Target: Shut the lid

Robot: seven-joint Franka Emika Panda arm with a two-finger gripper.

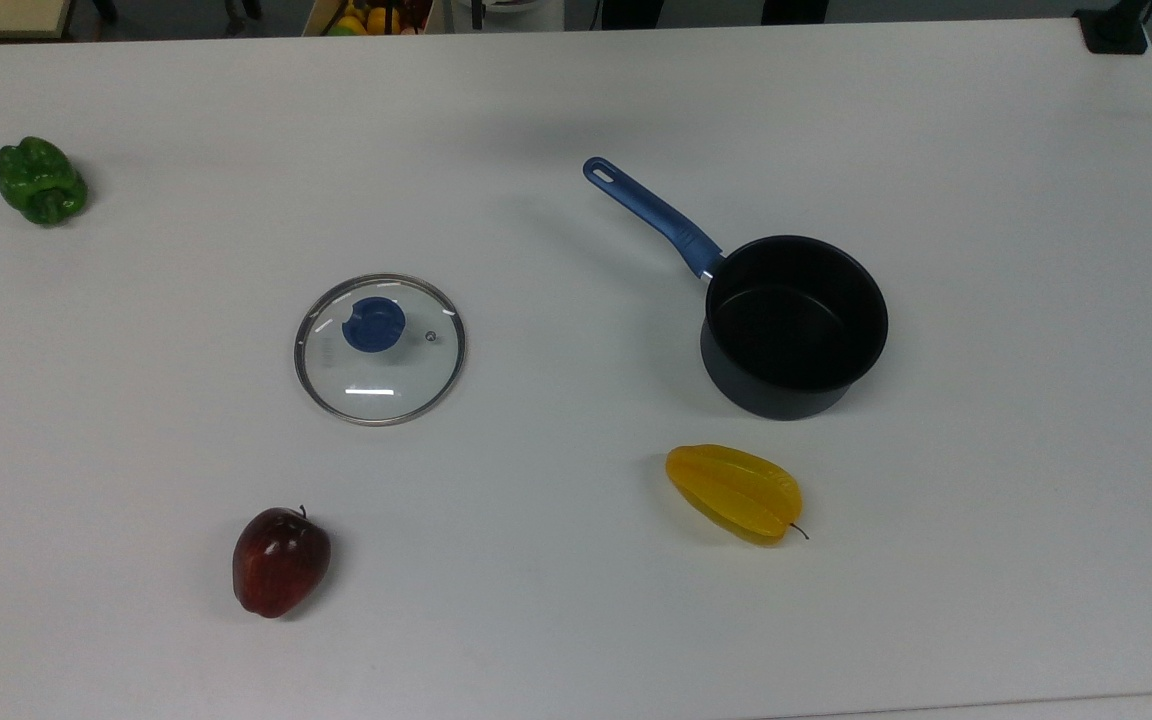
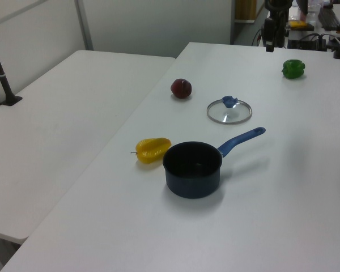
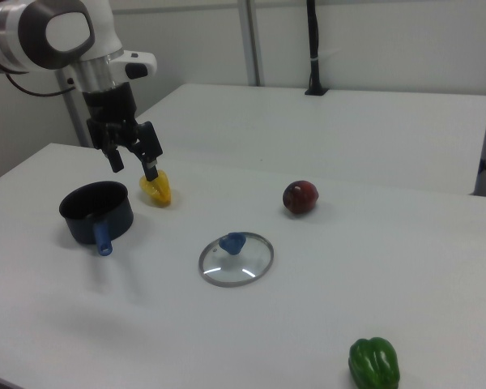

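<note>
The white table (image 1: pixel 576 620) carries everything, with wide bare stretches between the objects. The dark saucepan (image 1: pixel 794 325) stands open and empty, its blue handle (image 1: pixel 651 215) angled toward the top view's upper left. The lid (image 1: pixel 379 349) lies flat on the table, well apart from the saucepan, toward the top view's left, with its blue knob (image 1: pixel 374 324) facing up. In the right view the end effector (image 3: pixel 133 159) hangs above the table near the saucepan, its fingers apart and holding nothing.

The step in hand looks like the reach for the lid. A straight descent onto the knob, fingers either side of it, seems the safest grip, since the glass disc offers little else to hold.

The route from lid to saucepan is free. The star fruit (image 1: pixel 736 492) sits near the saucepan and the red apple (image 1: pixel 280 560) near the lid, both off that line. The green pepper (image 1: pixel 40 180) lies far off, near the top view's left edge.
</note>
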